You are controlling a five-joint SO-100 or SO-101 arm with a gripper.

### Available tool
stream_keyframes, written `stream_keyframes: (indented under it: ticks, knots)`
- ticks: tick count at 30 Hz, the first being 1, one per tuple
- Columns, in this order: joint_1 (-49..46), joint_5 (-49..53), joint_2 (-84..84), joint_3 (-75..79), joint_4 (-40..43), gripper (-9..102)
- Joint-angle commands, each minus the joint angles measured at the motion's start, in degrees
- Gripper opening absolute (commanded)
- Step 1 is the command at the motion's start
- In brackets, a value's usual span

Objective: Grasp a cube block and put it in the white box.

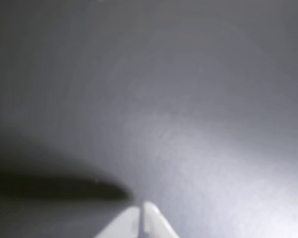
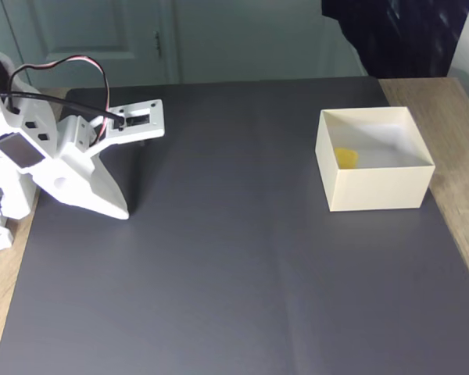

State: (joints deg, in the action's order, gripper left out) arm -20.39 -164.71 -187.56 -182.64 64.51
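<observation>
The white box (image 2: 373, 184) stands on the right side of the dark mat (image 2: 234, 258) in the fixed view, and the cube block (image 2: 345, 157) lies inside it, on the white floor near the left wall. My gripper (image 2: 123, 209) is well apart from both, at the left edge of the mat with its tip down at the surface. In the wrist view my gripper (image 1: 140, 210) has its fingertips pressed together, closed on nothing, above bare grey mat.
</observation>
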Motion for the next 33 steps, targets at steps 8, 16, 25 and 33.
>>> stream_keyframes:
  ticks: [8, 16, 25, 33]
  knots:
    - [0.4, 3.1, -0.4, 0.2, -0.8, 1]
    - [0.4, 2.6, -0.4, 0.2, -0.8, 1]
    - [0.4, 2.6, -0.4, 0.2, -0.8, 1]
    - [0.4, 2.6, -0.4, 0.2, -0.8, 1]
